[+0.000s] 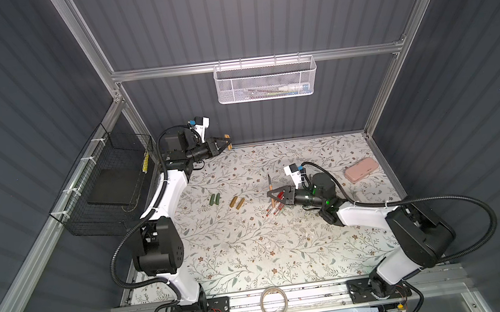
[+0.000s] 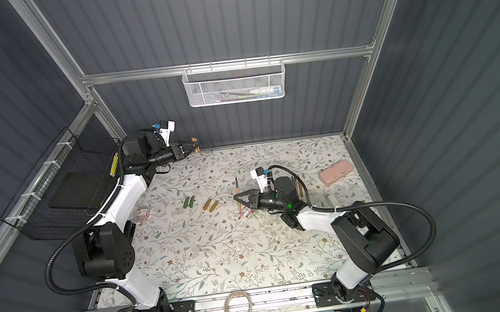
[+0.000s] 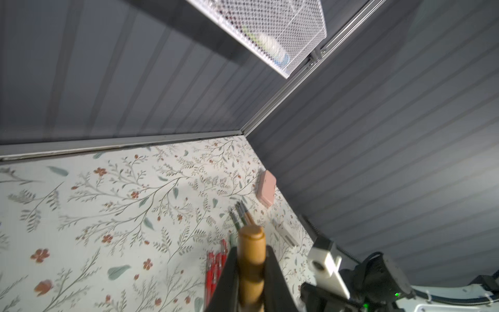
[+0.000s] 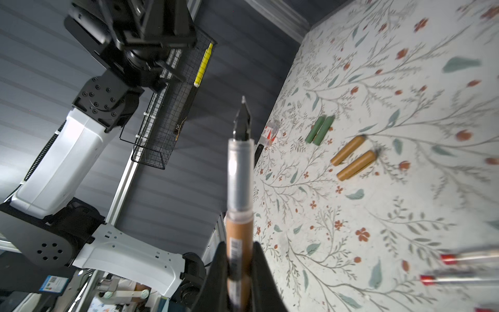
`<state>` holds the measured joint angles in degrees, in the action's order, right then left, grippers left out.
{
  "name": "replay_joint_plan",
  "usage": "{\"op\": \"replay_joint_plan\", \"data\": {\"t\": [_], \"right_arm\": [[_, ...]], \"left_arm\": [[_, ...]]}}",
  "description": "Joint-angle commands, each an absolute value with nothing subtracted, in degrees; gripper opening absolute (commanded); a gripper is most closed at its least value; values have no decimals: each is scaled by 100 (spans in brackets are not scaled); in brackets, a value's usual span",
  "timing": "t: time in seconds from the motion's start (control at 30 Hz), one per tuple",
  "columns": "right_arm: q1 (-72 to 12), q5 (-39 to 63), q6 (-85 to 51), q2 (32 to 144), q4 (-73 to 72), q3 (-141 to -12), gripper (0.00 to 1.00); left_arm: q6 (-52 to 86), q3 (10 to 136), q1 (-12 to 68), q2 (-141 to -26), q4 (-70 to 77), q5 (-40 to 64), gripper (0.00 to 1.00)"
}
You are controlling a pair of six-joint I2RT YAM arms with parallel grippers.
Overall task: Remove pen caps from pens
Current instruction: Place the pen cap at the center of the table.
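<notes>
Floral-print tabletop (image 1: 253, 257) inside a grey slatted enclosure, both arms raised off the surface. Left gripper (image 1: 226, 142) is clenched on a golden-brown cap (image 3: 251, 254), held up near the back wall, well apart from everything else. Right gripper (image 4: 240, 259) is clamped round the barrel of the matching golden-brown pen (image 4: 239, 189), nib end bare and pointing away from the jaws, held over the middle of the table. Cap and pen are fully separated, so this pull reads as complete; what remains for this pair is setting both pieces down. Done so far: two dark green caps (image 4: 325, 129) and two loose golden-brown caps (image 4: 356, 164) lie side by side in pairs on the table. A cluster of uncapped pens (image 3: 241, 216) lies near the pink case (image 1: 361, 169). Left to do: several red-trimmed pens (image 3: 214, 270) beneath the right gripper appear still capped, though blur makes the count uncertain. Judged roughly past the halfway mark.
</notes>
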<state>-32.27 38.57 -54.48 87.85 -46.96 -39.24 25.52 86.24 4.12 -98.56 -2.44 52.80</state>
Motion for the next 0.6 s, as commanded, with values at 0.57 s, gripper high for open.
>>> {"op": "replay_joint_plan", "data": {"t": [0.57], "right_arm": [[-1773, 2091, -3189, 5664, 247, -3815, 0]], "left_arm": [[102, 6826, 1842, -9921, -2394, 2689, 0]]}}
